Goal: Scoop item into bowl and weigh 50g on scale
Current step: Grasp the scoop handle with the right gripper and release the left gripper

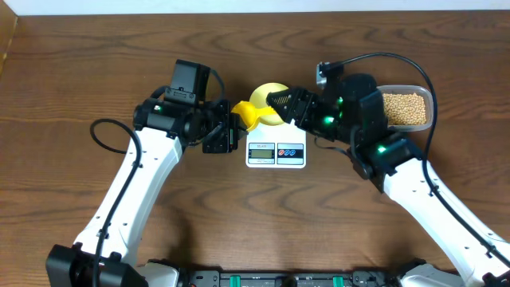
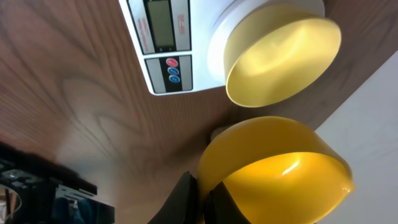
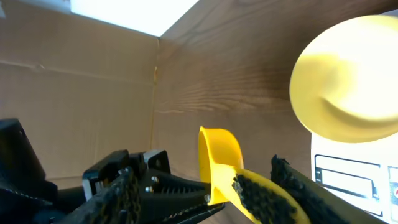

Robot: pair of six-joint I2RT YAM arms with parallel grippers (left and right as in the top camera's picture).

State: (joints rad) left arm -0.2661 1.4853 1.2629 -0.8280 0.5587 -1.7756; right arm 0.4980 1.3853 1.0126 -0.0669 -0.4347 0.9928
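Note:
The bright yellow scoop (image 1: 249, 115) hangs above the table just left of the scale (image 1: 276, 153). My left gripper (image 1: 233, 131) is shut on the rim of the scoop's empty cup (image 2: 280, 174); its jaws (image 2: 202, 198) pinch the wall. My right gripper (image 1: 280, 104) is open, its fingers (image 3: 202, 173) either side of the scoop's handle (image 3: 273, 199). The pale-yellow bowl (image 1: 268, 94) stands on the scale and looks empty in the left wrist view (image 2: 283, 59) and the right wrist view (image 3: 348, 81). The tan beans (image 1: 405, 108) fill a clear container at the right.
The clear plastic container (image 1: 429, 97) sits at the back right behind my right arm. The scale's display and buttons (image 2: 165, 43) face the table's front. A cardboard-coloured wall (image 3: 74, 87) stands beyond the table's far left edge.

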